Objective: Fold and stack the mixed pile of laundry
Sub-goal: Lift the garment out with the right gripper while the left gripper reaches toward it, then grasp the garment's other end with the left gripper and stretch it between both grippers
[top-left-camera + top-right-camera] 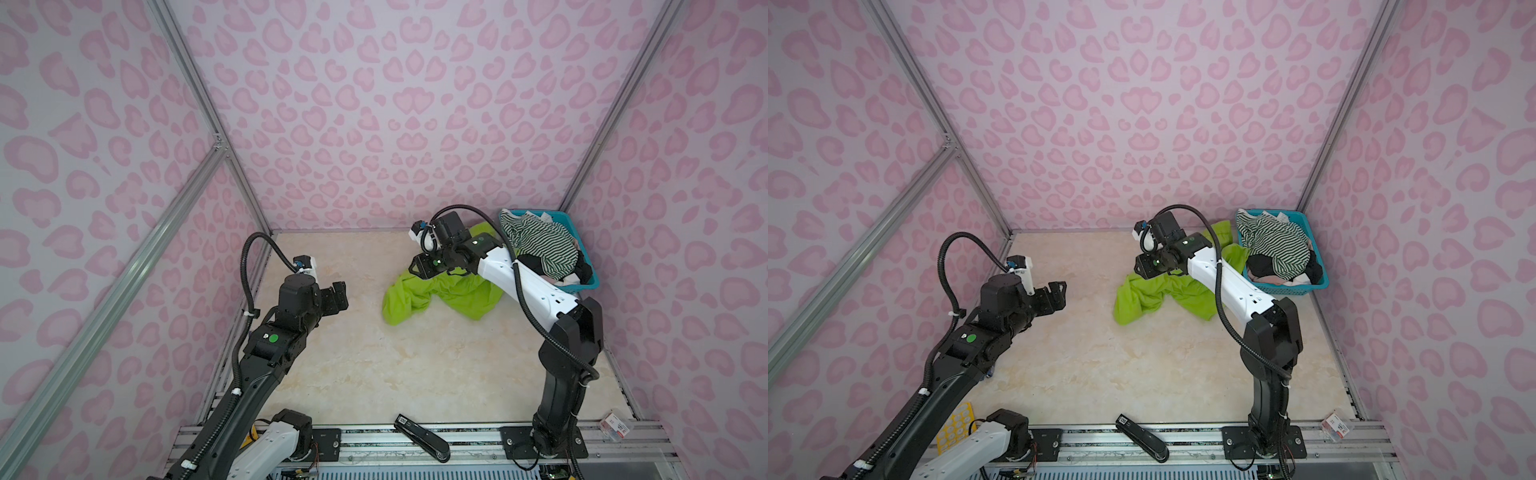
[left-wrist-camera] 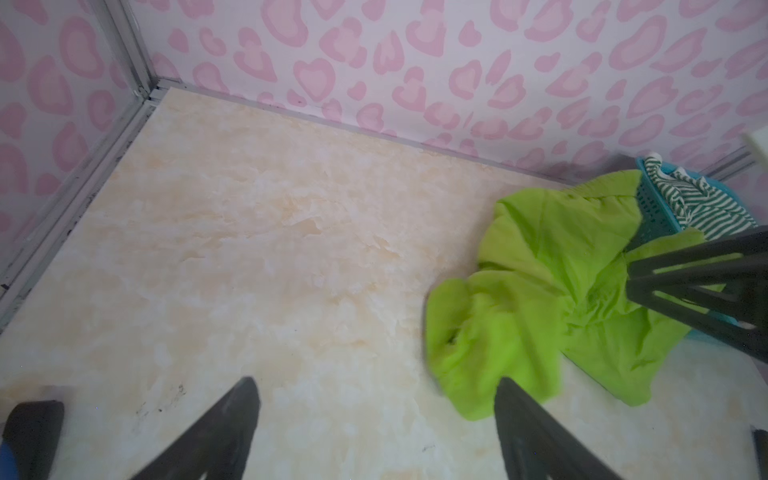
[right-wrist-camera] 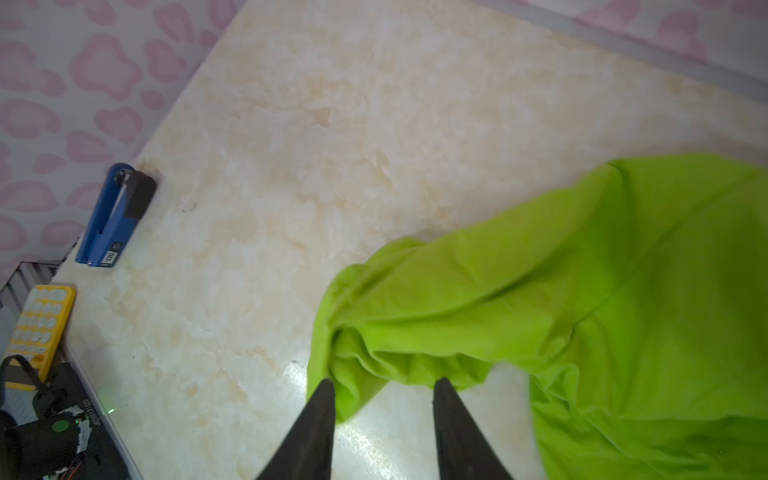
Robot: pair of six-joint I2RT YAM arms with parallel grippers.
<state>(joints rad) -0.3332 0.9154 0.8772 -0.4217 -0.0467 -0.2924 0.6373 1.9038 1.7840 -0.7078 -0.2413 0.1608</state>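
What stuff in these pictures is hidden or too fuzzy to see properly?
- Lime-green shorts: in both top views the right arm covers their middle; in the left wrist view they are blurred.
- Clothes in the teal basket: mostly buried under the striped top in both top views.
- Small box by the front rail: its print is too small to read.

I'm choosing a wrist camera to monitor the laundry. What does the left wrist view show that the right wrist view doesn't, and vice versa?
Only the left wrist view shows the teal basket with the striped top draped in it. Only the right wrist view shows a blue stapler in full and a yellow keypad-like object at the edge of the marbled table. Both show the lime-green shorts crumpled on that table.
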